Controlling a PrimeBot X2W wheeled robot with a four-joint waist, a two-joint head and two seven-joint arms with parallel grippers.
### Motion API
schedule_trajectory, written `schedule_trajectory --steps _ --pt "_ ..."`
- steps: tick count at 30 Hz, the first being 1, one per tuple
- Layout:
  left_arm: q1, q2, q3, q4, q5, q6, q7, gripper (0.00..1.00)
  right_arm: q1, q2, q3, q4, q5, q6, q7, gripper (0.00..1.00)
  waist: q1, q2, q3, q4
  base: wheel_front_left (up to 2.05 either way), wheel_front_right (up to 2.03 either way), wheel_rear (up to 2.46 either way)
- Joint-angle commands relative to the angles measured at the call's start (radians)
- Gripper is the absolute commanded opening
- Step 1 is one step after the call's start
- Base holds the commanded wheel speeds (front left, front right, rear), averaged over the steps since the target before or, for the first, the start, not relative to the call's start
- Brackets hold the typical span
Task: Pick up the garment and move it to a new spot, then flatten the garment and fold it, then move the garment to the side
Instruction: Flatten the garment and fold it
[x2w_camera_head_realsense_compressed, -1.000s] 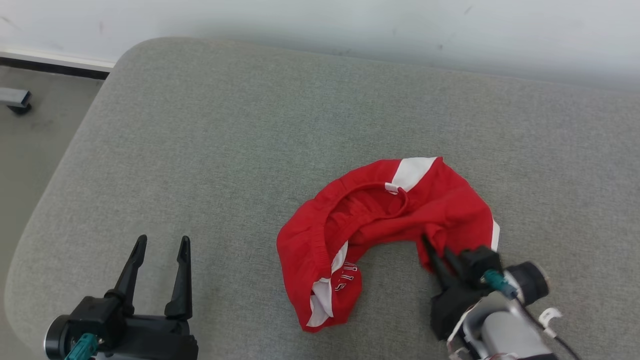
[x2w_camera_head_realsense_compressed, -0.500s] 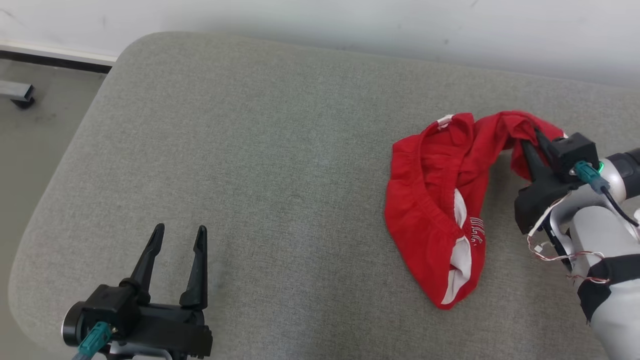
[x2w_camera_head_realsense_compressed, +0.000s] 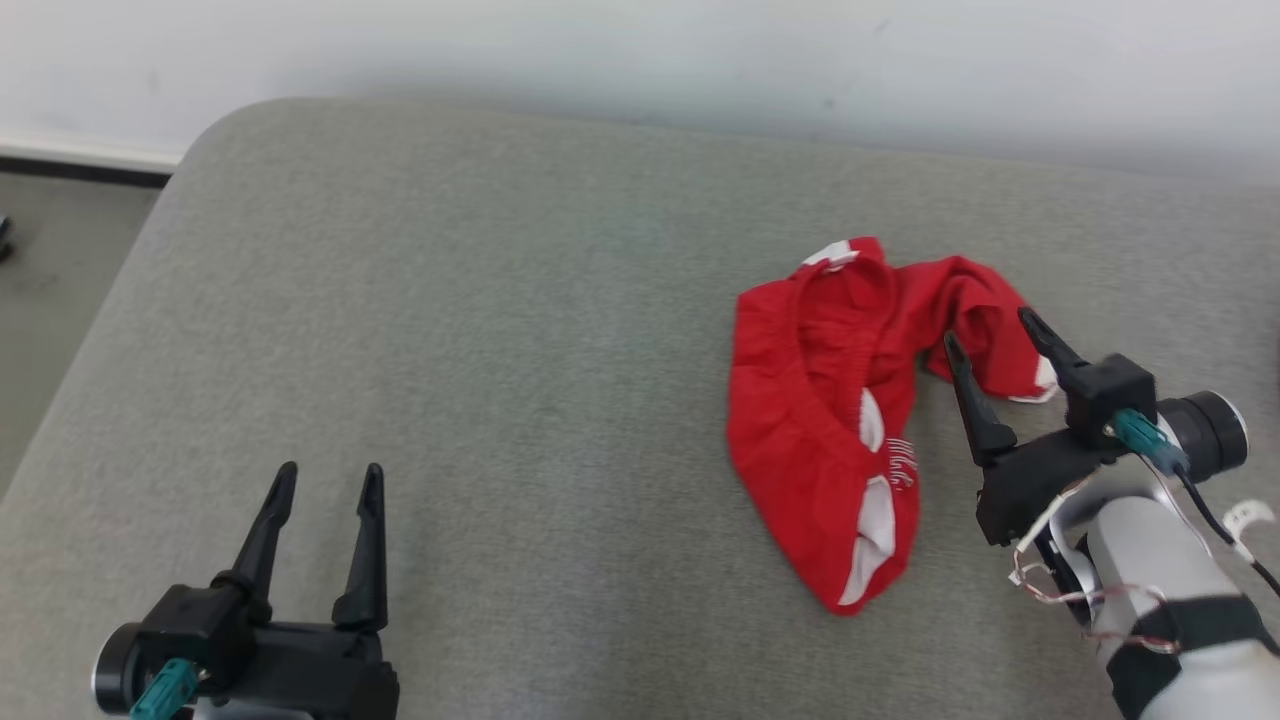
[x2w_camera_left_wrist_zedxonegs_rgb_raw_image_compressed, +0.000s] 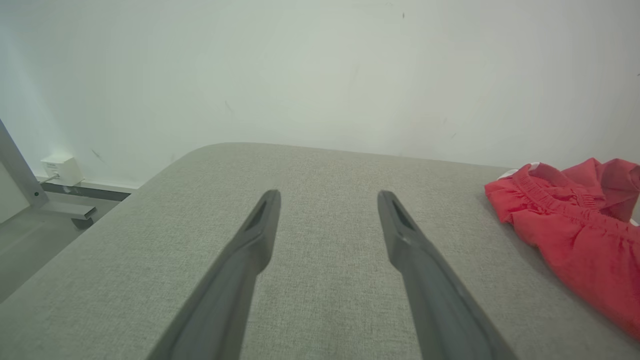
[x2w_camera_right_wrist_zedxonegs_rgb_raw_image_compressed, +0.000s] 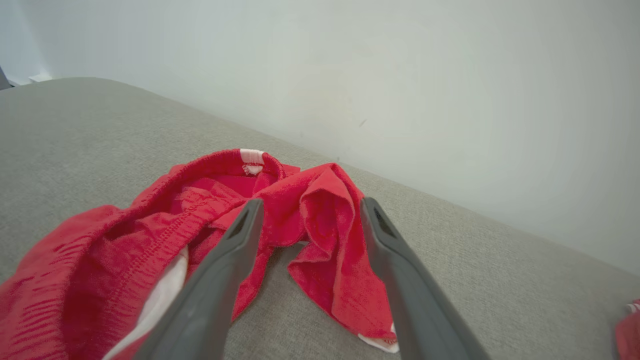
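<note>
Garment: red shorts with white trim and small white lettering, crumpled in a loose heap.
Garment's place: on the grey cushion, right of its middle in the head view, nearer the far edge than the near one.
Garment's lie: one part trailing toward the near edge with white showing at its end; another fold stretching right, toward the right gripper.
Right gripper: fingers spread wide, clamped on nothing, tips standing on either side of the garment's rightmost fold.
Right wrist view: that fold lying slack on the cushion between the two dark fingers; whether either finger touches the cloth, impossible to tell.
Left gripper: fingers apart and empty, pointing away from the robot, over bare cushion at the lower left of the head view, well apart from the garment.
Left wrist view: gathered waistband of the garment at the right edge, beyond the right-hand finger, apart from it.
Cushion: rounded corner at the far left, far edge against a pale wall.
Floor: grey strip to the left of the cushion.
</note>
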Motion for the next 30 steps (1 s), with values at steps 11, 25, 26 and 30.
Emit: schedule_trajectory --steps 11,25,26,30 --pt "0.038 0.020 0.038 -0.015 0.025 0.002 0.000 1.00 0.351 0.089 -0.192 -0.479 -0.004 -0.003 -0.003 1.00 0.0000 0.0000 -0.063 -0.130 0.00 0.00 0.00" --pt "0.082 0.041 0.034 -0.014 0.028 0.002 0.000 1.00 0.609 0.204 -0.279 -0.729 -0.015 -0.003 -0.003 1.00 0.0000 0.0000 -0.110 -0.164 0.00 0.00 0.00" --pt "0.084 0.041 0.035 -0.013 0.028 0.002 0.000 1.00 0.620 0.208 -0.277 -0.734 -0.015 -0.003 -0.003 1.00 0.0000 0.0000 -0.111 -0.166 0.00 0.00 0.00" --pt "0.094 0.044 0.034 -0.006 0.027 0.002 0.000 1.00 0.643 0.217 -0.267 -0.731 -0.010 -0.003 -0.003 1.00 0.0000 0.0000 -0.117 -0.170 0.00 0.00 0.00"
